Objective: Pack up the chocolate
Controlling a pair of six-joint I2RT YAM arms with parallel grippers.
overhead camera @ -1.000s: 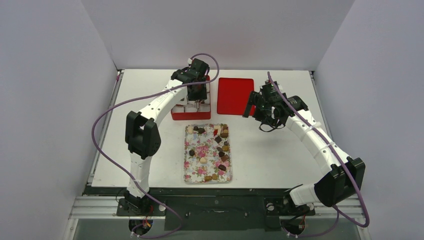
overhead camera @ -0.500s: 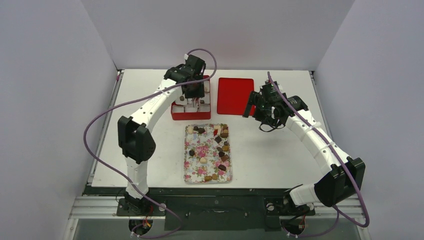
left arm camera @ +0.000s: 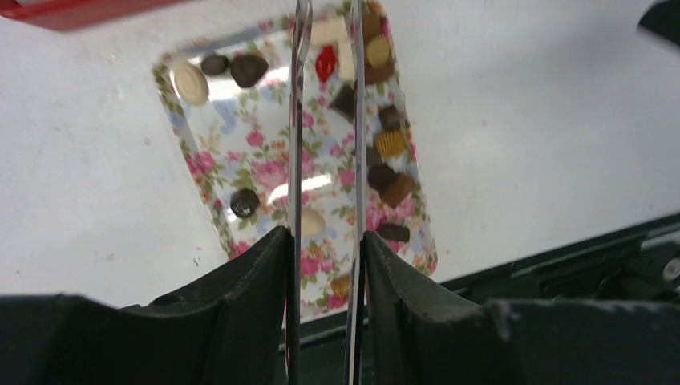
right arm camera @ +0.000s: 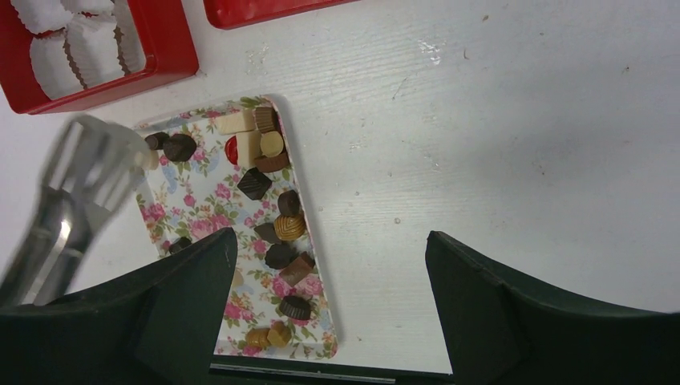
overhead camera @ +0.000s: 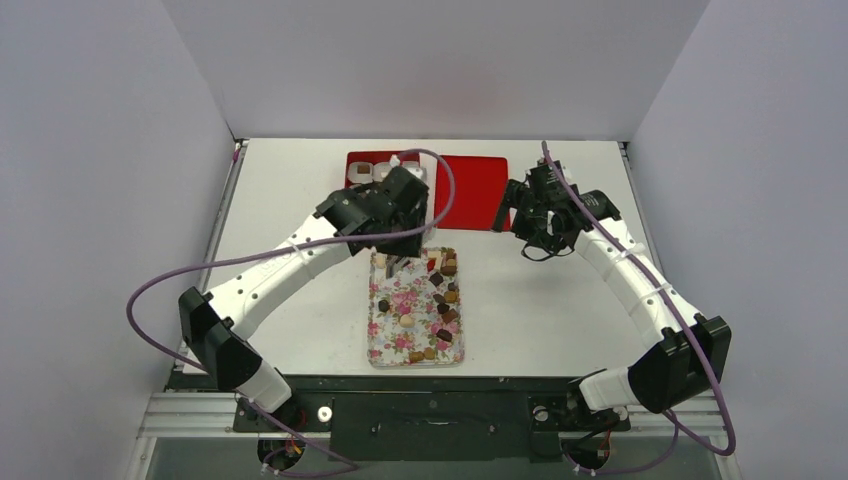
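Over the far end of the tray [overhead camera: 385, 340], the left claw [left arm camera: 325, 257] has swung back from the red box [overhead camera: 350, 170]. It is clamped on metal tongs [left arm camera: 298, 120], whose blades stand slightly apart with nothing between them. One piece looks delivered, so the next pick is probably due. The chocolate [overhead camera: 445, 295] lies scattered on the tray, mostly along its right side, with dark pieces near the tong tips. The right claw [right arm camera: 330, 241] hangs wide open and empty over the surface [overhead camera: 560, 300], right of the tray.
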